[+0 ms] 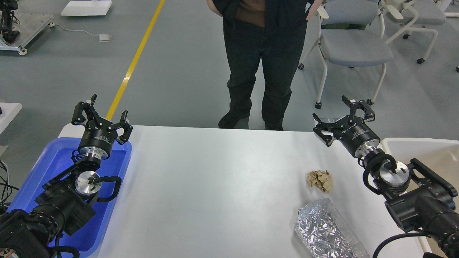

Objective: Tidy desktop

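Head view: both tools, left and right, hang open and empty. Worktop uncleared; your right tool should probably reach the paper wad first.

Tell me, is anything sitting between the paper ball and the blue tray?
No. In the head view, only bare desktop lies between the paper ball and the blue tray. The foil bag sits nearer than the ball.

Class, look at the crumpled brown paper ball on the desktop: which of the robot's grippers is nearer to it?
Right. The right gripper hovers just beyond the crumpled brown paper ball; the left gripper is far across the desktop, over the blue tray.
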Controlling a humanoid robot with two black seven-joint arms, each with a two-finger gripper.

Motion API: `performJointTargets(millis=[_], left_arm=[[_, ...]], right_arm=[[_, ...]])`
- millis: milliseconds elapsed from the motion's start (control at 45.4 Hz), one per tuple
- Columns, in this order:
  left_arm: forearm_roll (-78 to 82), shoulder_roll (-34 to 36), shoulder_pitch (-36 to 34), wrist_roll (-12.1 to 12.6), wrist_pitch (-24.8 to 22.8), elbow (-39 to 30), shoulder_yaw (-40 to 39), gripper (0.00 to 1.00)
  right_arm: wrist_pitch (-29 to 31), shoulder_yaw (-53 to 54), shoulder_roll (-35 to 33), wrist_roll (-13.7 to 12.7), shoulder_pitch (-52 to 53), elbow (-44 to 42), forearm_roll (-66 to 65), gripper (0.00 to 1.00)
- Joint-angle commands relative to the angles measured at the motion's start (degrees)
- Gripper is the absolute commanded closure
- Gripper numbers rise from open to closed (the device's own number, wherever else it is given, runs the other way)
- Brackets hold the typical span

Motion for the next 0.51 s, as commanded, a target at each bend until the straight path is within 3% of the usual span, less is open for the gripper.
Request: performJointTargets(millis=[0, 485], left_arm=[[0.0, 0.0, 0.0, -0.1, 0.0, 0.0, 0.0, 0.00], [0.0, 0.0, 0.0, 0.0, 0.0, 0.0, 0.0, 0.00]], right_arm=[[0.1, 0.0, 0.6, 0.0, 0.4, -1.2, 0.0, 0.00], [0.2, -0.4, 1.4, 0.0, 0.6, -0.7, -3.4, 0.00]])
